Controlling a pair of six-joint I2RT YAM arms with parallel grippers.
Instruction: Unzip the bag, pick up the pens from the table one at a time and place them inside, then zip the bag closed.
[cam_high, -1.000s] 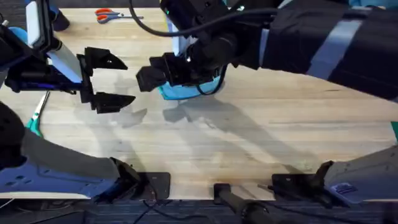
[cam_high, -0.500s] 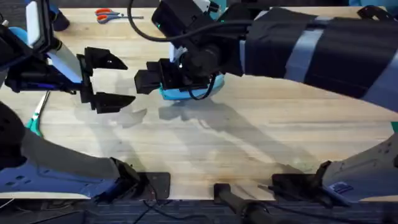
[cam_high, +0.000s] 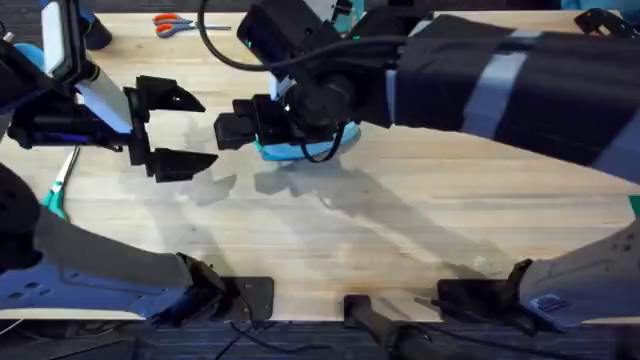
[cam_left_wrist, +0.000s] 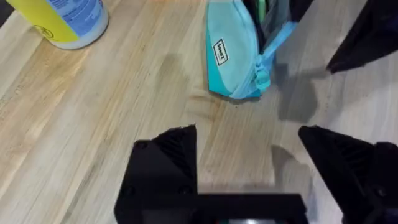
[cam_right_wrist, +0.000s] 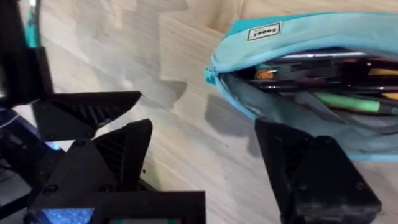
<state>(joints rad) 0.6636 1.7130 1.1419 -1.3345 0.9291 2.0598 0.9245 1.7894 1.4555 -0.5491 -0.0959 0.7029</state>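
The light-blue bag (cam_high: 300, 150) lies on the table (cam_high: 420, 220) at the middle back, partly under my right arm. Its zipper is open (cam_right_wrist: 292, 62), and several pens (cam_right_wrist: 323, 70) lie inside it. My right gripper (cam_high: 228, 125) hovers just left of the bag's end, open (cam_right_wrist: 205, 155) and holding nothing. My left gripper (cam_high: 172, 130) stands further left, open (cam_left_wrist: 249, 155) and empty, facing the bag's end (cam_left_wrist: 233, 56) with bare wood between them.
Orange-handled scissors (cam_high: 175, 22) lie at the far left back. Teal-handled scissors (cam_high: 55, 185) lie at the left edge. A yellow and blue container (cam_left_wrist: 62, 22) stands behind the bag, near the right arm. The right arm (cam_high: 500, 80) spans the back right.
My right arm has dipped slightly over the bag. The left arm and the bag have stayed where they were.
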